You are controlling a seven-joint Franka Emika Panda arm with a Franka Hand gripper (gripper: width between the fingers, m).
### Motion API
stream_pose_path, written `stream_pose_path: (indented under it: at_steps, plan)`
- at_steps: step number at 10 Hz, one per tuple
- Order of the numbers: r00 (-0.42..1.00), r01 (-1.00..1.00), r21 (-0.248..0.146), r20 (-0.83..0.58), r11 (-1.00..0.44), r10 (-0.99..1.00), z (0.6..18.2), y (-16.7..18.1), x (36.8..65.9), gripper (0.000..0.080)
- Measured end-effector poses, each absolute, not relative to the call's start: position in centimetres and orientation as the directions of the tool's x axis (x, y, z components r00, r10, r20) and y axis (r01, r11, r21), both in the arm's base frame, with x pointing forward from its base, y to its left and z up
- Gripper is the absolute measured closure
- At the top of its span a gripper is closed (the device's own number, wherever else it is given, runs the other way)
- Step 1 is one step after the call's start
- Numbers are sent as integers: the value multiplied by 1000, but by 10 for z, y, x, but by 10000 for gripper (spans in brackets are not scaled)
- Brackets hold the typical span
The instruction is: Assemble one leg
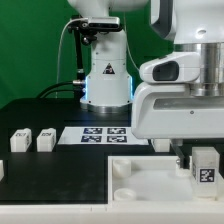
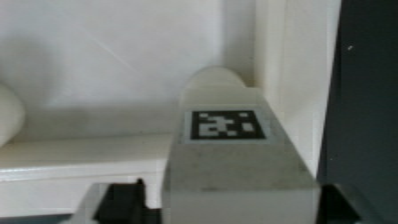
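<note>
My gripper (image 1: 200, 160) is closing on a leg (image 1: 205, 164), a small white block with a black-and-white tag on one face. It stands upright at the right part of the large flat white tray-like part (image 1: 140, 190). In the wrist view the leg (image 2: 228, 130) fills the middle between my dark fingertips (image 2: 118, 203), its rounded far end close to the tray part's raised rim (image 2: 267, 50). Two more legs (image 1: 20, 140) (image 1: 45, 139) stand on the black table at the exterior view's left. A further white block (image 1: 162, 144) lies behind the tray part.
The marker board (image 1: 100, 133) lies flat on the table in front of the robot base (image 1: 105, 85). A round corner socket (image 1: 122, 168) shows on the tray part. A green wall stands behind.
</note>
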State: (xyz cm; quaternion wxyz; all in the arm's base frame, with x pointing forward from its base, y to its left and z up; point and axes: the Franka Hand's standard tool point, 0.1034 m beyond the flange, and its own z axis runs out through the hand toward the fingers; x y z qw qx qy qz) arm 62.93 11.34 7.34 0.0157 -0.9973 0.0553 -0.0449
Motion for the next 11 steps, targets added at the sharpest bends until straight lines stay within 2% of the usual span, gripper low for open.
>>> stream_pose_path:
  at_steps: [1, 2, 4, 5, 7, 8, 10, 11]
  plan:
    - [974, -207, -47, 83, -977, -210, 73, 114, 629, 438]
    - [944, -317, -55, 77, -947, -321, 73, 113, 629, 508]
    - [860, -503, -69, 63, -862, -507, 72, 112, 629, 508]
    - [727, -682, -91, 29, -726, -686, 72, 111, 628, 508]
    - [356, -931, -108, -67, -347, -932, 71, 108, 627, 508]
    - [186, -980, -93, -98, -177, -978, 71, 109, 627, 507]
    - [-52, -998, -35, -124, 57, -991, 72, 120, 628, 505]
    - [-92, -995, -28, -124, 96, -988, 71, 119, 628, 505]
